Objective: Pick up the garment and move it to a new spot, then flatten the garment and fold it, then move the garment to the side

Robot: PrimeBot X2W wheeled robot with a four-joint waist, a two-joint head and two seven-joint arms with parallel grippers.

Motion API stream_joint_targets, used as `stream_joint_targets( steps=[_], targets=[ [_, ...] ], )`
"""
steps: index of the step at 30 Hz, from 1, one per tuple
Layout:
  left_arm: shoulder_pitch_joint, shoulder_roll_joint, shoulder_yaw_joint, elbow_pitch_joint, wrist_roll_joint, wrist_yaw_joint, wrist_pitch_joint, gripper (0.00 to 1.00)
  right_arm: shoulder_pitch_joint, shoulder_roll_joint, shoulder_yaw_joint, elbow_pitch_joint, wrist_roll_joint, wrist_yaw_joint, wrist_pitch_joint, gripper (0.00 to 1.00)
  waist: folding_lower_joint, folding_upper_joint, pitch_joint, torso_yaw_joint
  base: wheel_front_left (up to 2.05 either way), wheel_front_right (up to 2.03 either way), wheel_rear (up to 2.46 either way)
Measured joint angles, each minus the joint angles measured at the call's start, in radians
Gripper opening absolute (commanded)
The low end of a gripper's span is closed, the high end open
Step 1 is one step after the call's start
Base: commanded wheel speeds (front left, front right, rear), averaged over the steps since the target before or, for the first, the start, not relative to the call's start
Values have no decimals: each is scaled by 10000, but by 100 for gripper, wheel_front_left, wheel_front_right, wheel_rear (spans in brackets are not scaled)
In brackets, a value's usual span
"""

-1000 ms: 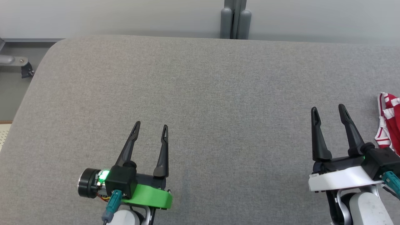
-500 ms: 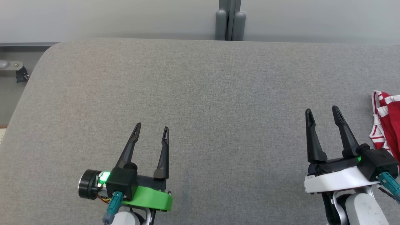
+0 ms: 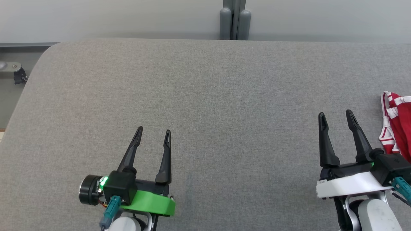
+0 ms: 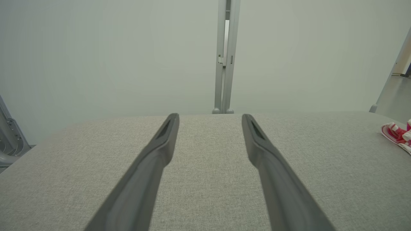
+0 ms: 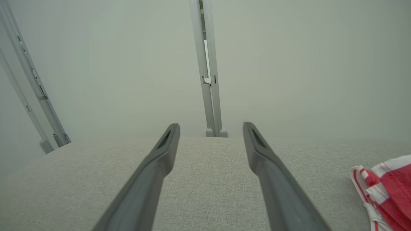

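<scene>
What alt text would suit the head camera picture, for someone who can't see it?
Two open grippers, the left gripper and the right gripper, point forward over a grey fabric table, holding nothing. A red-and-white striped garment lies at the picture's right edge, beside the right gripper.

One grey fabric-covered tabletop carries one crumpled red-and-white striped cloth garment at its right edge. There are two grippers on the near side: the left gripper on a green base and the right gripper on a white base. Each has two long dark fingers, four altogether. One grey upright post stands at the far wall.
</scene>
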Motion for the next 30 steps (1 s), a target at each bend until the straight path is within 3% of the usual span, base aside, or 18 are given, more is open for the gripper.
stream_joint_targets(
  steps=[9, 16, 30],
  targets=[
    [75, 0, 4, 102, 138, 286, 0, 100, 116, 4, -63, 174, -86, 0, 0, 100, 0, 0, -76, -49, 0, 0, 0],
    [198, -2, 54, 188, -194, -198, 0, 100, 135, 4, 0, 192, -138, 0, 0, 100, 0, 0, -145, -109, 0, 0, 0],
    [264, -2, 422, 882, -303, -221, 0, 100, 135, 8, 157, 75, -142, 0, 0, 100, 0, 0, -138, -150, 0, 0, 0]
  ],
)
